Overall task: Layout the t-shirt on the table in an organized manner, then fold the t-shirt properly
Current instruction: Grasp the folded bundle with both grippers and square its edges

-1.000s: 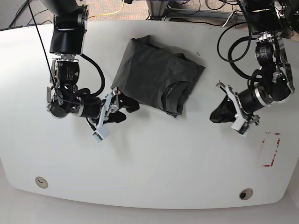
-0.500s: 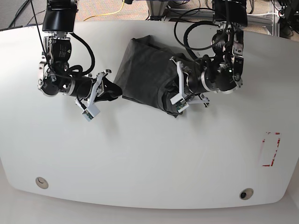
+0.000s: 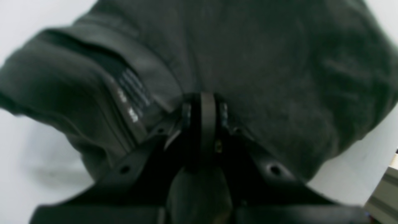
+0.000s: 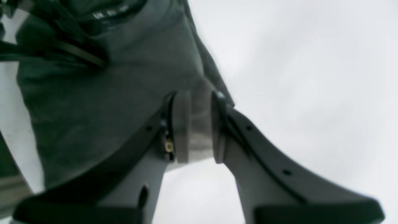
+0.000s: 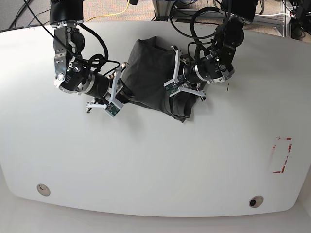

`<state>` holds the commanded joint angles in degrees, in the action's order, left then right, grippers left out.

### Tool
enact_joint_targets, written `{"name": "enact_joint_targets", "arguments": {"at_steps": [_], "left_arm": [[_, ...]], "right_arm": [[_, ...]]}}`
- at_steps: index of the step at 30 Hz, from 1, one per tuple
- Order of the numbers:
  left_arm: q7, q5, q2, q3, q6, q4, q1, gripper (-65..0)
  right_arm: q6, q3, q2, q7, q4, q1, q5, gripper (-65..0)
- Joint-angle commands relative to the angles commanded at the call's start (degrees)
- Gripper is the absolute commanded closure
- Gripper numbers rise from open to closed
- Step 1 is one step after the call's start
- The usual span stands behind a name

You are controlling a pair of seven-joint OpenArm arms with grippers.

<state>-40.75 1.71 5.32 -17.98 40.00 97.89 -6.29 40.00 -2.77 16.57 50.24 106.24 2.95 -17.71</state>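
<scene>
Only the base view shows the whole layout: the t-shirt lies bunched in a rough folded heap on the far middle of the table, with both arms at it. The near half of the tabletop is bare, with the red dashed mark well off by one side edge and two grommet holes by the near edge. The left wrist view shows the left gripper with fingers pressed together, tips against the cloth beside the neck label; whether cloth is pinched cannot be told. The right wrist view shows the right gripper narrowly parted, over the shirt's edge, with no cloth pinched yet.
</scene>
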Motion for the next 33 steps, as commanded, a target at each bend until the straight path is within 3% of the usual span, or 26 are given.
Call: {"name": "enact_joint_targets", "arguments": {"at_steps": [6, 11, 16, 23, 25, 33], "left_arm": [[7.03, 3.52, 0.0, 3.08, -2.33, -4.13, -2.64, -1.9], [7.82, 3.52, 0.09, 5.71, -2.24, -7.03, -2.46, -1.9], [7.82, 3.43, 1.76, 6.15, -2.15, -7.3, -1.93, -1.9], [7.82, 3.43, 3.25, 1.85, -1.27, -9.14, 5.19, -2.1], [7.74, 3.43, 3.43, 0.62, 0.0, -10.46, 7.47, -2.2], [7.56, 3.34, 3.34, -2.81, 0.0, -16.0, 16.7, -2.2]], "right_arm": [[0.0, -3.6, 0.0, -6.77, -1.41, 1.76, 6.33, -11.4], [0.0, -4.22, -0.44, -11.16, -7.03, 2.02, 7.3, -10.6], [0.0, -4.22, -1.05, -16.97, -12.84, 3.52, 7.65, -3.8], [0.0, -4.22, -1.49, -18.2, -11.43, 8.53, 7.38, -3.2], [0.0, -4.13, -2.55, -18.2, -10.73, 9.85, 7.56, -3.2], [0.0, -4.22, -6.51, -18.11, -7.3, 14.33, 7.74, -3.2]]}}
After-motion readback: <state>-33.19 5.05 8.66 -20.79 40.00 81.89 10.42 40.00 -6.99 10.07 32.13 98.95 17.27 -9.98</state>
